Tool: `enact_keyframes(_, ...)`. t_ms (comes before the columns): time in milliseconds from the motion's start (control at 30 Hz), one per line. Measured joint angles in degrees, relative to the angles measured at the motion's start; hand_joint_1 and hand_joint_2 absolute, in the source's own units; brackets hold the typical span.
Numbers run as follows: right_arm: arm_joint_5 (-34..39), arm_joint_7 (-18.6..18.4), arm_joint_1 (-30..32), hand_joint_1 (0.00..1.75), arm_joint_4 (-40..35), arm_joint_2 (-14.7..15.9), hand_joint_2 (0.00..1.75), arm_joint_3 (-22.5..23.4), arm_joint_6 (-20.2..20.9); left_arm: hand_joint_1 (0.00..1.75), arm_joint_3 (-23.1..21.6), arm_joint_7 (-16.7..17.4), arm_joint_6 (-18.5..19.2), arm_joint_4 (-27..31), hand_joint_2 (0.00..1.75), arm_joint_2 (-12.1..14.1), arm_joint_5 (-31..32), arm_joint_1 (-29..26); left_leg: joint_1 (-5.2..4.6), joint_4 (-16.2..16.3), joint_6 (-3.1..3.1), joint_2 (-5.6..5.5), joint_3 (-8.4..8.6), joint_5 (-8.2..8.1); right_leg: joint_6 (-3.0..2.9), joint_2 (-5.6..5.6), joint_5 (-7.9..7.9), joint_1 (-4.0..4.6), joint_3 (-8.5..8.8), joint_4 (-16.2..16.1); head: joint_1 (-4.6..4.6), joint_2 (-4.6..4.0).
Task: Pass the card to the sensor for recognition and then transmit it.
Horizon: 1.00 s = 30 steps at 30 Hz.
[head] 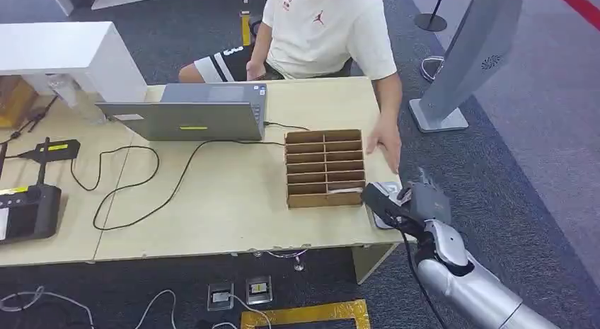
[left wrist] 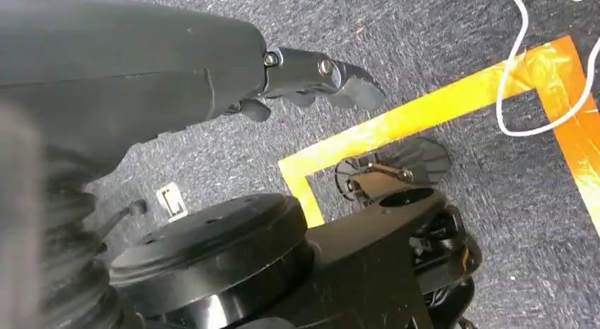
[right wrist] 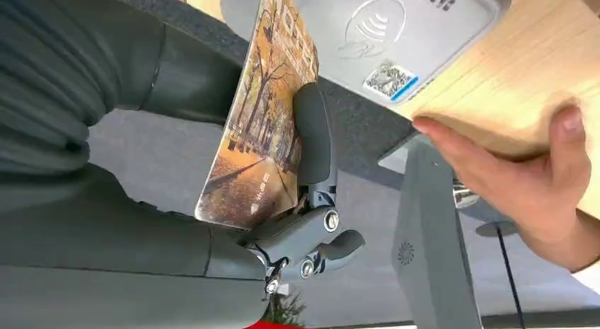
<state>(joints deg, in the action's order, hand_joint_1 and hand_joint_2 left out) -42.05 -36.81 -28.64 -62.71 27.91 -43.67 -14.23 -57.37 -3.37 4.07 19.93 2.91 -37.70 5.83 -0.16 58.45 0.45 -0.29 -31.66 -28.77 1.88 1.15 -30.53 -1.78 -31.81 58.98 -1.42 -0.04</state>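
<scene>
My right hand [head: 402, 200] hovers at the table's right front corner, just over the grey card sensor [head: 384, 205]. In the right wrist view the hand [right wrist: 311, 201] pinches a card [right wrist: 265, 124] printed with an autumn tree picture, held on edge close to the sensor [right wrist: 396, 32] and its contactless symbol. Whether the card touches the sensor cannot be told. My left hand [left wrist: 318, 78] hangs over the carpet with fingers loosely curled, holding nothing.
A brown slotted card rack [head: 325, 168] stands left of the sensor. A person sits behind the table with a hand [head: 385, 141] resting near the rack and sensor. A laptop [head: 191, 117] and cables lie further left. A grey kiosk stand [head: 460, 67] is at the right.
</scene>
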Motion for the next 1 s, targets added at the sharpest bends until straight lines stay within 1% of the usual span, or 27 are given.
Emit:
enact_keyframes(167, 1.9, 0.0, -1.0, 1.75, 1.7, -0.6, 1.75, -1.9, -0.1, 0.00, 0.0, -0.2, 0.0, 0.0, 1.75, 0.0, -0.3, 0.0, 0.00, 0.0, 0.00, -0.01, -0.01, 0.00, 0.00, 0.01, 0.00, 0.00, 0.01, 0.0, 0.02, 0.00)
enact_keyframes(433, 2.1, 0.0, -2.7, 1.75, 3.6, -1.8, 1.75, -5.3, 0.2, 0.00, 0.0, -0.2, 0.0, 0.4, 1.75, 0.0, -0.3, -0.1, 0.01, 0.0, 0.00, 0.00, 0.01, 0.00, 0.00, 0.00, 0.00, 0.01, 0.01, 0.0, 0.00, 0.00)
enact_keyframes(533, 3.0, 0.0, -3.0, 1.75, 4.0, -2.2, 1.75, -5.9, 0.8, 0.00, 0.0, -0.2, 0.0, 0.5, 1.75, 0.0, -0.6, -0.2, 0.01, 0.0, 0.00, 0.00, 0.03, 0.00, 0.00, 0.00, 0.00, 0.01, 0.04, 0.0, -0.02, 0.00)
enact_keyframes(800, 4.5, 0.2, -4.8, 1.75, 6.9, -4.0, 1.75, -9.0, 0.5, 0.00, 0.0, -0.9, 0.0, 0.9, 1.75, -0.2, -0.9, -0.9, 0.03, 0.0, 0.00, 0.10, 0.14, 0.00, 0.00, -0.15, 0.01, 0.03, 0.07, 0.0, 0.02, 0.00)
enact_keyframes(1000, 5.0, 0.2, -5.2, 1.75, 7.2, -4.3, 1.75, -9.5, 0.4, 0.00, 0.1, -1.4, 0.0, 0.9, 1.75, -0.3, -0.9, -0.9, 0.03, 0.0, 0.00, 0.11, 0.16, 0.00, 0.00, -0.12, 0.01, 0.03, 0.12, 0.0, -0.02, 0.00)
